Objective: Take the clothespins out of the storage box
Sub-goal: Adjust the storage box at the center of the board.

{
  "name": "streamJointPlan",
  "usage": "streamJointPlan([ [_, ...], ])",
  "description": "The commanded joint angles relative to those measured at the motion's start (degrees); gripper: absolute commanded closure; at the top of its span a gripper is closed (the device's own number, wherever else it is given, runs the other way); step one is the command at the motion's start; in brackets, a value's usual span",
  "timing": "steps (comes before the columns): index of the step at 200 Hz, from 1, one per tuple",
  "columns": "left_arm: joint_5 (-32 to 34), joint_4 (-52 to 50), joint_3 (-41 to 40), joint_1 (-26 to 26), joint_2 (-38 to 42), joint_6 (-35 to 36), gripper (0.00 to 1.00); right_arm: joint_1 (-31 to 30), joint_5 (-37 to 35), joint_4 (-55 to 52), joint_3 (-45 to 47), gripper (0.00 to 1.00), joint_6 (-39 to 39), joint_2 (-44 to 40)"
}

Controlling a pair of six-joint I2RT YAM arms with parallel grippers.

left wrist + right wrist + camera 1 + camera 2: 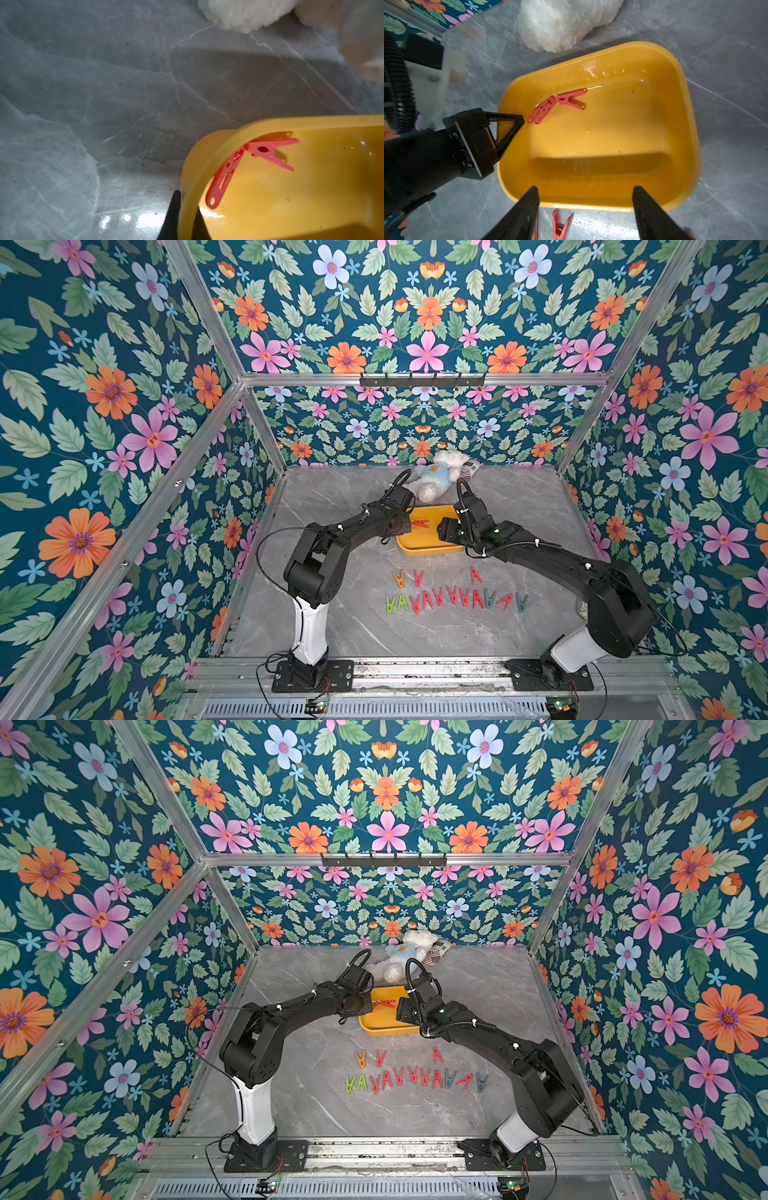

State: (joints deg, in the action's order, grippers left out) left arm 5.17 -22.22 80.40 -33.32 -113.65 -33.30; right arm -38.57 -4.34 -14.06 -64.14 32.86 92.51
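A: Left gripper (188,205) first. Fingers?

B: Pressed together on the wall of the box (683,116), one inside and one outside, with the rim pinched between. I read it as an anchor, so the box can't slide while the other arm picks.

A: Right gripper (585,188)?

B: Fingers (529,209) spread, nothing between them, hanging over the box's near rim. Probably lining up a pick.

A: What's left inside?

B: Two red pegs (543,111), touching at one end, flat on the box floor. They lie just beside the left fingertips and well ahead of the right ones (an awkward spot, close to the wall).

A: Further out?

B: Behind the right fingers, on the table (332,614), a row of pegs (453,599) lies side by side, with three loose ones nearby. Past the box is a plush bear (560,22), near the far rim. I can't tell if it touches.

A: Progress?

B: Nearly done, I'd say.
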Motion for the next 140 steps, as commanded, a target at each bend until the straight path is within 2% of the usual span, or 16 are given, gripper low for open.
streamJointPlan([
  [1, 0.77, 1.20, 0.52, 0.10, -0.59, 2.94, 0.87, 0.15, 1.59, 0.98, -2.02, 0.35, -1.91, 3.49],
  [26, 0.41, 0.51, 1.42, 0.37, -0.40, 3.34, 0.68, 0.16, 1.61, 1.06, -5.49, 0.39, -5.03, 8.09],
  [48, -0.49, -0.25, 1.78, 1.30, 0.66, 2.90, 0.64, 0.27, 2.04, 1.50, -8.59, 0.42, -8.11, 11.95],
  [67, -1.34, -1.34, 2.11, 2.32, 2.36, 2.36, 0.53, 0.22, 2.05, 1.33, -11.63, 0.47, -10.44, 15.68],
  [93, -1.74, -2.85, 2.23, 3.47, 5.88, 1.86, 0.27, 0.41, 1.69, 0.97, -15.79, 0.49, -14.21, 20.02],
  [108, -1.83, -3.35, 1.89, 4.11, 8.32, 1.36, 0.16, 0.55, 1.27, 0.24, -18.18, 0.49, -16.55, 22.30],
  [140, -2.02, -3.71, 0.17, 5.76, 13.63, -0.27, 0.07, 1.03, 0.92, -1.22, -21.73, 0.49, -20.10, 26.23],
])
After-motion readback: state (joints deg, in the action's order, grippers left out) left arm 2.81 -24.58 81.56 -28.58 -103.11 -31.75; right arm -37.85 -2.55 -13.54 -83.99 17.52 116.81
